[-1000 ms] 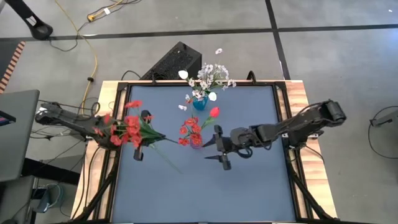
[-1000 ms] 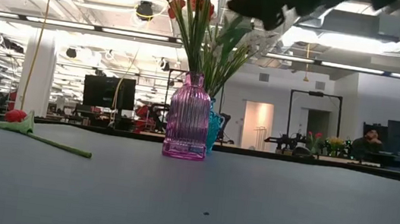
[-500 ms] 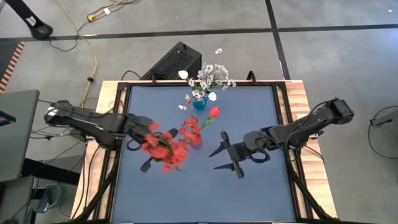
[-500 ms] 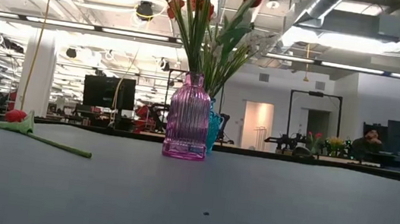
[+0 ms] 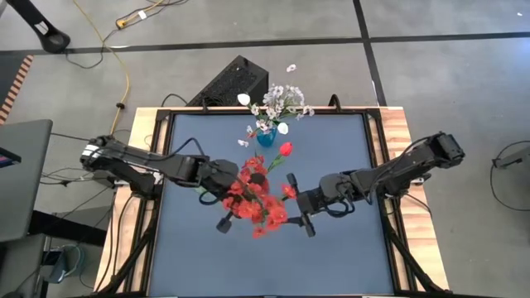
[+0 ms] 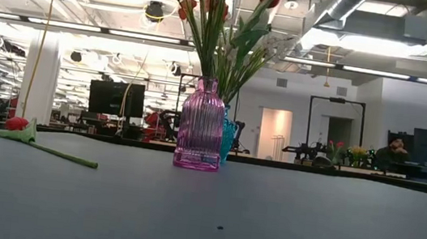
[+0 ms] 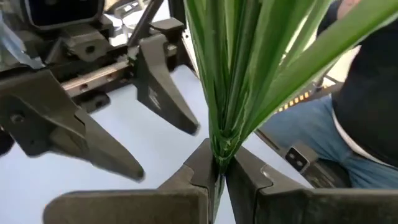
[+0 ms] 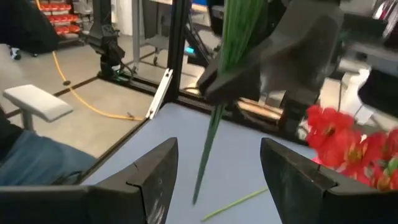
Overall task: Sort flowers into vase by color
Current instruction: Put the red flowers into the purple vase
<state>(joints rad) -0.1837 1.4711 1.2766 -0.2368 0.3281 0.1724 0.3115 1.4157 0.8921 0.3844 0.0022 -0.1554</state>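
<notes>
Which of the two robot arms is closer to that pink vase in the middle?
Left. The left gripper, shut on a red flower spray, sits beside the pink vase; the right gripper, jaws open, is farther off on the other side.

Even, bright overhead light fills all four views. In the low view long ceiling light strips (image 6: 126, 34) glow white and slightly blown out, and the bench (image 6: 266, 224) reads as flat grey with faint shadow under the pink vase (image 6: 200, 126). From above, the blue bench top shows only soft, short shadows beside the arms. The red spray (image 5: 258, 199) is smeared by motion blur. In the left wrist view the green stems (image 7: 242, 68) sit close and soft-focused; the right wrist view's near fingers (image 8: 155, 180) are fairly sharp, background hazy
</notes>
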